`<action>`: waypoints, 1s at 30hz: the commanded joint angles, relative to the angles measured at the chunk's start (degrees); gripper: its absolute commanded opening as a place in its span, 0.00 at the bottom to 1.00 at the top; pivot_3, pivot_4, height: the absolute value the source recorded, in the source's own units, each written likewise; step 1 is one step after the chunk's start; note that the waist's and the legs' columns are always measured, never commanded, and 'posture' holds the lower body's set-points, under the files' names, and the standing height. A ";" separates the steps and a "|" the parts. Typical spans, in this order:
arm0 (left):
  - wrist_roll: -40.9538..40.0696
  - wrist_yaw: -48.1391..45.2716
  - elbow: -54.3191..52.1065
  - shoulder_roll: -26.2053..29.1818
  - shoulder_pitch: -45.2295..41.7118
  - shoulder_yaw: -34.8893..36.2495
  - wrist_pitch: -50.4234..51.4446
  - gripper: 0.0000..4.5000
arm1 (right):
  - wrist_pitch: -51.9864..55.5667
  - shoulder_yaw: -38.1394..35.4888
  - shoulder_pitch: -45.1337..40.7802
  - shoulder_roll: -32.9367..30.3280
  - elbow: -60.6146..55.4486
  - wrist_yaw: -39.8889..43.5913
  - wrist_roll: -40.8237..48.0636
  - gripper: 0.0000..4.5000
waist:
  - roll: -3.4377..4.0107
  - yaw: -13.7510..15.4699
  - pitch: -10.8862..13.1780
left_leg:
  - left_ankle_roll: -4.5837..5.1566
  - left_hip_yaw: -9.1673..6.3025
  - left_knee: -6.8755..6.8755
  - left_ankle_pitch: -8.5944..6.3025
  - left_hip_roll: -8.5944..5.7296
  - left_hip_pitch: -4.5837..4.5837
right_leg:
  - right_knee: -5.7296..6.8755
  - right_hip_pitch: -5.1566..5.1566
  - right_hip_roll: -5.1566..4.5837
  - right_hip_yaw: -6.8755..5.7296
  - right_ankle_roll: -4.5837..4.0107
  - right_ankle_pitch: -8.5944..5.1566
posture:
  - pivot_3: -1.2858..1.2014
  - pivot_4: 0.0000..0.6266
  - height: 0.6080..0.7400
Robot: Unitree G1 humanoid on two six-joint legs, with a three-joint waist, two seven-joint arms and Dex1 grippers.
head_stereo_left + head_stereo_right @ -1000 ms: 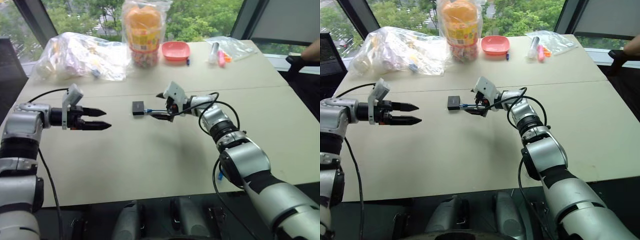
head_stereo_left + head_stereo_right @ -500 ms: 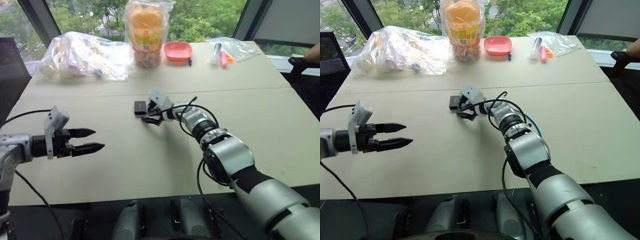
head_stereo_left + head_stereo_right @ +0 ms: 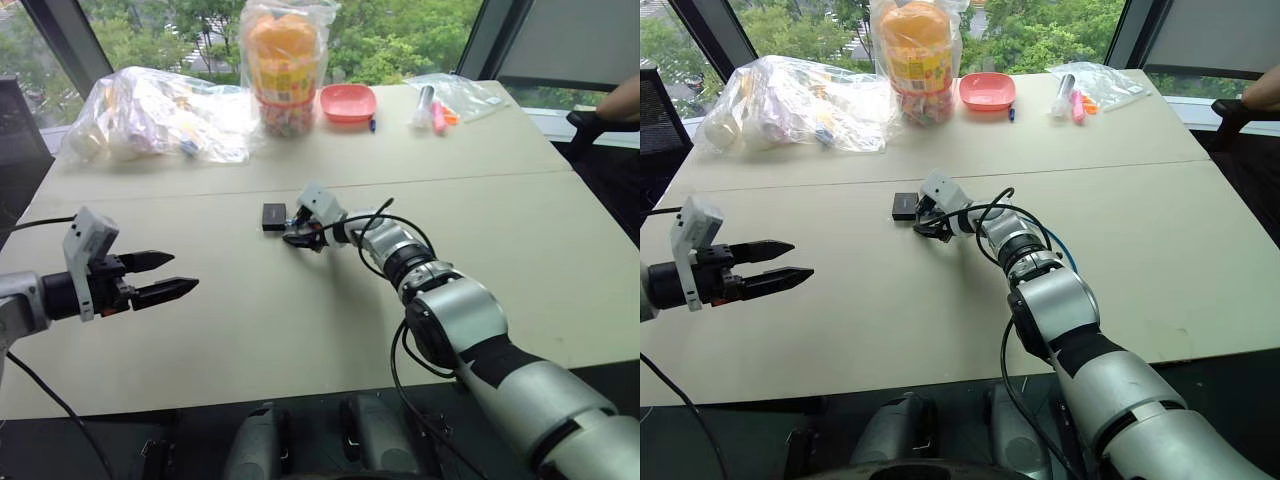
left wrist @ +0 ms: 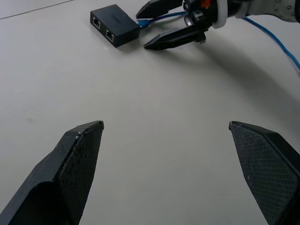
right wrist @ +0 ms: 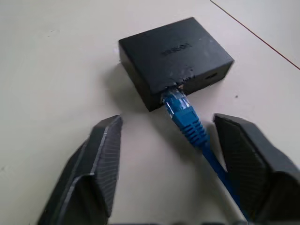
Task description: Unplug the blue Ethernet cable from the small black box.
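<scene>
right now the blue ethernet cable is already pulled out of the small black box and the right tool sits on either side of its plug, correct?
Not quite. The blue Ethernet cable is not pulled out: its plug is seated in a port of the small black box, as the right wrist view shows. The rest holds: the right tool has a finger on either side of the plug, not closed on it.

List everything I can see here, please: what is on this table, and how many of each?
Box: one, black, table middle.
Cable: one, blue, plugged into the box, running back along the right arm.
Bowl: one, pink, far side.
Snack bag: one, clear with orange contents, far side beside the bowl.
Plastic bag: one, clear, crumpled, far left.
Marker bag: one, clear, far right.
Table: one, beige.
Left tool: open, over bare table.
Right tool: fingers apart, either side of the cable's plug.
</scene>
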 commanded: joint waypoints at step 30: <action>15.16 -22.68 80.94 -25.17 -69.61 -22.31 -25.68 1.00 | -38.67 11.74 14.40 -33.31 -46.81 -27.66 -20.44 0.01 | -0.27 2.01 0.11 | 0.00 0.48 -0.30 0.45 0.09 -0.72 | -0.26 -0.71 0.45 0.07 0.15 0.17 | 0.52 0.24 1.00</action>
